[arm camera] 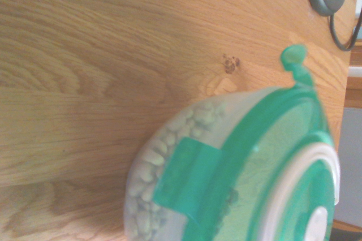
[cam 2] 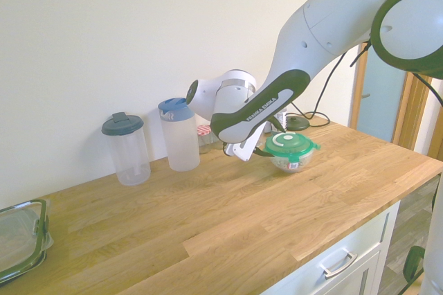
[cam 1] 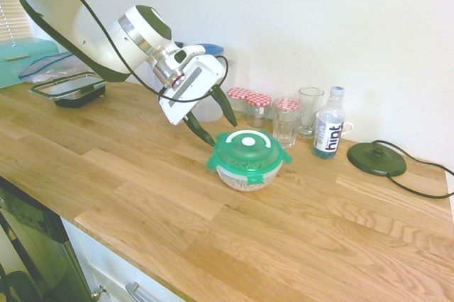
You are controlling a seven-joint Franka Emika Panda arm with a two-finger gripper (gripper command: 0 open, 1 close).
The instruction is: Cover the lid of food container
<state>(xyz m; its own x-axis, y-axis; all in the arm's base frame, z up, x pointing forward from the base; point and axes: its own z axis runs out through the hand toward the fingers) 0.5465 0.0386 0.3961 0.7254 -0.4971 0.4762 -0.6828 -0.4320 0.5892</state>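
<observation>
The round green lid (cam 1: 248, 147) with its white centre spot lies on top of the food container (cam 1: 245, 176), a clear bowl of pale bean-like pieces on the wooden counter. My gripper (cam 1: 220, 132) is just to the lid's left, tilted, its two dark fingers apart and holding nothing. One fingertip (cam 1: 208, 141) is close to the lid's left clip tab. From the other side, the lid (cam 2: 291, 144) sits level on the bowl (cam 2: 289, 162). Close up in the wrist view are the lid (arm camera: 271, 167), a clip tab hanging down the side, and the pieces in the bowl (arm camera: 164, 150).
Behind the bowl stand red-checked jars (cam 1: 248, 102), two drinking glasses (cam 1: 286, 123), a water bottle (cam 1: 329, 125) and a black round base (cam 1: 376, 158) with its cord. A black-rimmed rectangular container (cam 1: 71, 89) sits far left. Two lidded jugs (cam 2: 180, 136) stand by the wall.
</observation>
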